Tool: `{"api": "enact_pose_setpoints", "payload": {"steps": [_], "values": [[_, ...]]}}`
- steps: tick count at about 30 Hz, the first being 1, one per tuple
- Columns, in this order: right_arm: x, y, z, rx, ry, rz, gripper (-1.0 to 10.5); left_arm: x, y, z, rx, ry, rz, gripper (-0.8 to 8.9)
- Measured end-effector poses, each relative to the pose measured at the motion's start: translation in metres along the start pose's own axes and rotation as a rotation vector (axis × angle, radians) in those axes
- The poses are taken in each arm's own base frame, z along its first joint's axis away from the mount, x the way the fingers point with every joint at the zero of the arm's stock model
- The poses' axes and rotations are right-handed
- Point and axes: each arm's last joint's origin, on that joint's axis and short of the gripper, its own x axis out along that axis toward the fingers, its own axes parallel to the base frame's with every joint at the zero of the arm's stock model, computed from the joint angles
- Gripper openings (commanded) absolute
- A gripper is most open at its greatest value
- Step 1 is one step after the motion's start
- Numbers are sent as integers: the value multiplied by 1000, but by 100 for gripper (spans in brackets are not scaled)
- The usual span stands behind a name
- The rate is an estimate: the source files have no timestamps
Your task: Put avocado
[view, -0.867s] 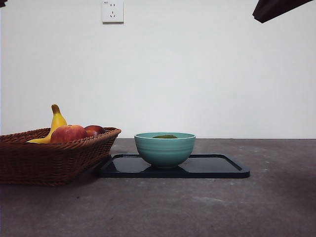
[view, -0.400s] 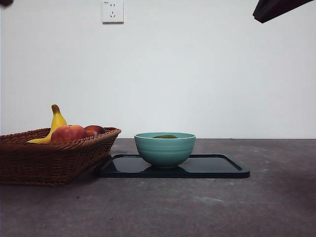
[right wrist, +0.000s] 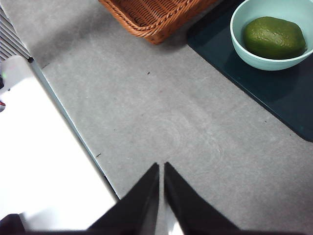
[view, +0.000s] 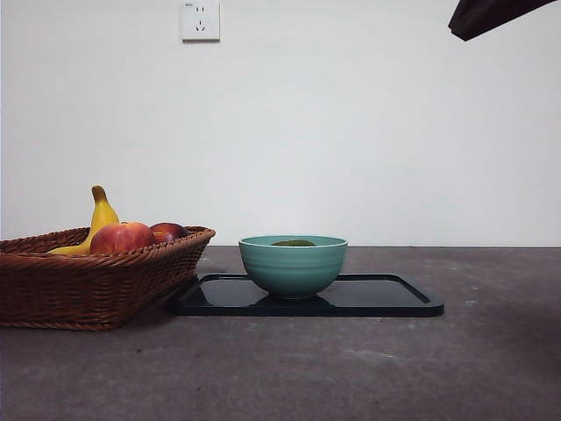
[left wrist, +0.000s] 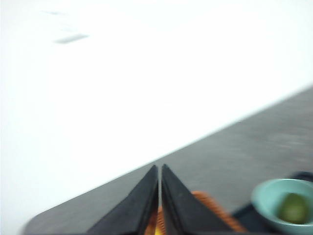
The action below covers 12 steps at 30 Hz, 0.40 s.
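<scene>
White wall point(view: 351, 132), outlet point(view: 200, 19) (top), grey table point(view: 351, 368).

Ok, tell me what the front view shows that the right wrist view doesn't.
Only the front view shows the banana, the apple and the wall socket. Only the right wrist view shows the right gripper's jaws shut above bare table, and the whole avocado. Both show the basket, the teal bowl and the dark tray; in front, only the avocado's top peeks over the rim.
</scene>
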Motion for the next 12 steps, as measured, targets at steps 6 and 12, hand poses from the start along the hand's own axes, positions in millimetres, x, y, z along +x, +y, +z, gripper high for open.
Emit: {"api": "enact_pose_setpoints", "payload": {"steps": [6,12], "values": [[0,0,0,0,0,0,7,-12,-11,-61,-46,80,177,10],[0,0,0,0,0,0,7,-20,-22,-106,-103,131,242,10]]}}
